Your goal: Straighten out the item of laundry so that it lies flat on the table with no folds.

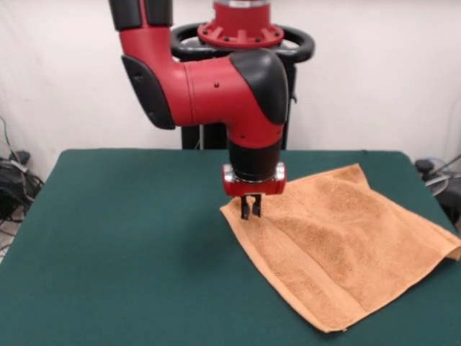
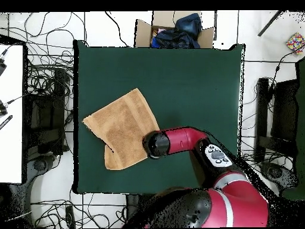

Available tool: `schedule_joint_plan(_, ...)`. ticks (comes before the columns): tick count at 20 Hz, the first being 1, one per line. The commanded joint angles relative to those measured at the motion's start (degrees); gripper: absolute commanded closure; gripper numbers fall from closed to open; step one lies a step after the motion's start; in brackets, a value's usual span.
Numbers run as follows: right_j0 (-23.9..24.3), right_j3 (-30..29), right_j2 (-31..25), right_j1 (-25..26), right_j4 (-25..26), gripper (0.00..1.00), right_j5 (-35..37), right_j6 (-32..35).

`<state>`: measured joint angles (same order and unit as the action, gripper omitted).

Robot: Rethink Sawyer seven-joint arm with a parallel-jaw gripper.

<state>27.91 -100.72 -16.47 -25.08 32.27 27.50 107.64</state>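
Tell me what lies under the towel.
The towel rests on the green table, with the end effector at its corner. Whether it is doubled over, or hides anything beneath, cannot be seen.

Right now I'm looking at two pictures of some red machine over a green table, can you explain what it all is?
It is a red and black robot arm on a pedestal. One picture faces it across the table; the other looks straight down. On the dark green table lies an orange-tan terry towel, folded over on itself, one edge reaching the table's side. The arm's hand points down at the towel's corner nearest the table's middle, its two fingers close together. Whether it grips the cloth is unclear.
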Motion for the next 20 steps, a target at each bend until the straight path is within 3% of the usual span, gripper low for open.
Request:
schedule_joint_plan(1,2.28,9.03,-2.79,2.34,4.37,1.0,4.98,-10.68)
schedule_joint_plan(20,7.62,13.29,-8.13,1.89,7.14,1.0,12.75,-16.84)
